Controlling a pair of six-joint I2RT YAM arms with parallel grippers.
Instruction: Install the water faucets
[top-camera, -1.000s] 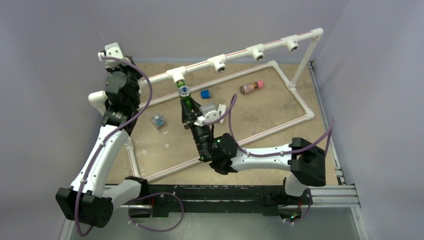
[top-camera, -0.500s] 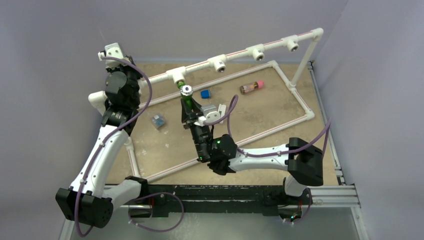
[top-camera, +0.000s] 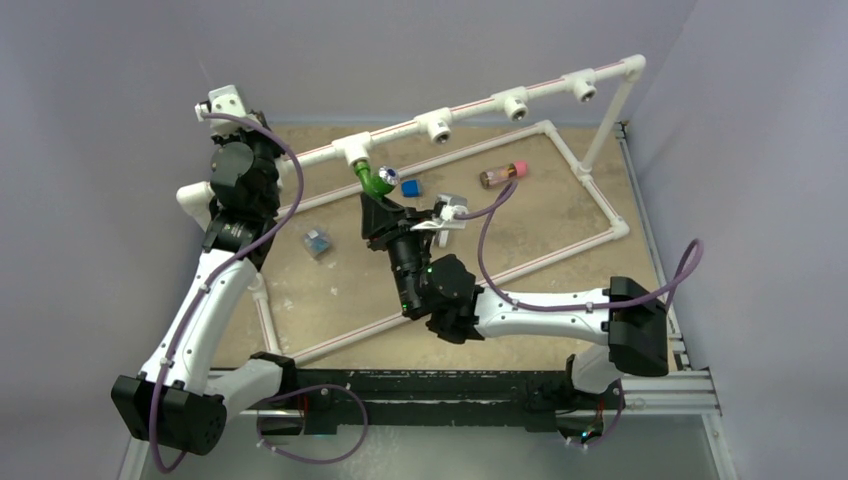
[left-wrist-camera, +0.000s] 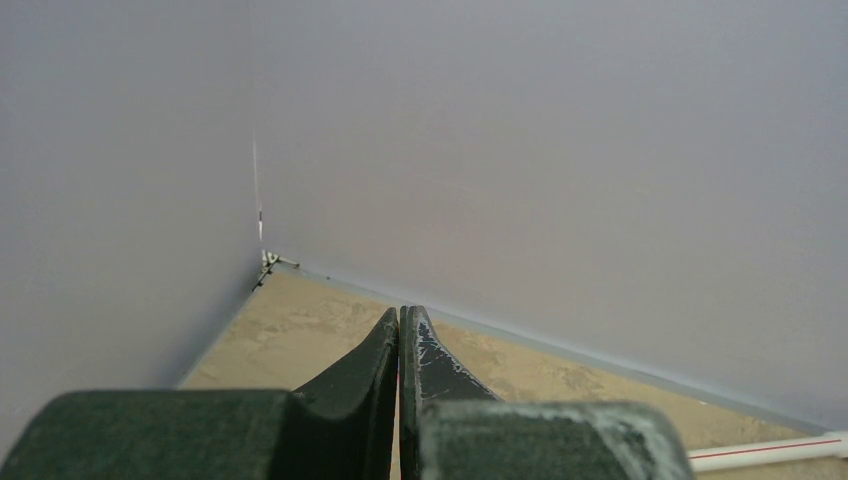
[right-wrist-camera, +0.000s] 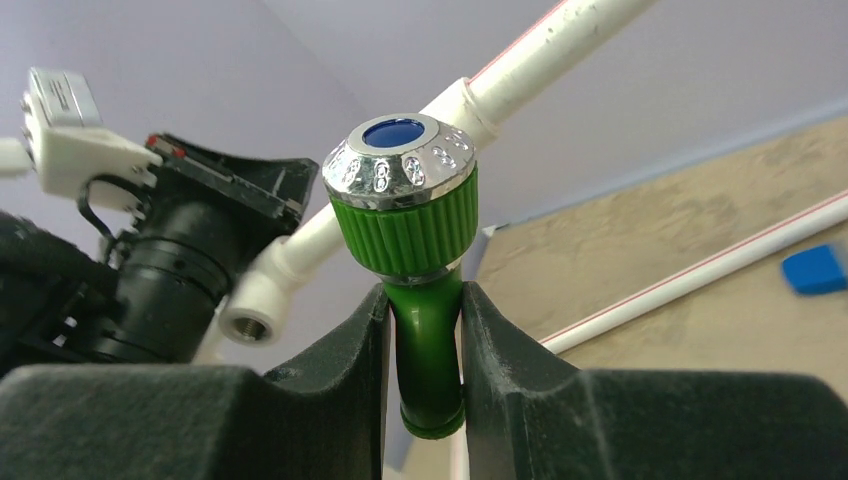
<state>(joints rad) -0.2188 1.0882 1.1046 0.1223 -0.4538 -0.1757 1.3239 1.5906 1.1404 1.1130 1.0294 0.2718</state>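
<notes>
- Left gripper (left-wrist-camera: 400, 345): fingers pressed together, empty, far-left corner.
- Faucet (top-camera: 374, 181): green, ribbed knob, chrome cap with blue centre, at the pipe tee (top-camera: 355, 150); right gripper (right-wrist-camera: 422, 296) pinches its body.
- Bottle (top-camera: 502, 173): pink cap, lying down, contents unclear.

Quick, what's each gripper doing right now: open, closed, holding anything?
Left gripper: jaws closed, nothing between them.
Right gripper: jaws closed on the green faucet.

New twist — right tool (top-camera: 375, 199), faucet (top-camera: 373, 181)
</notes>
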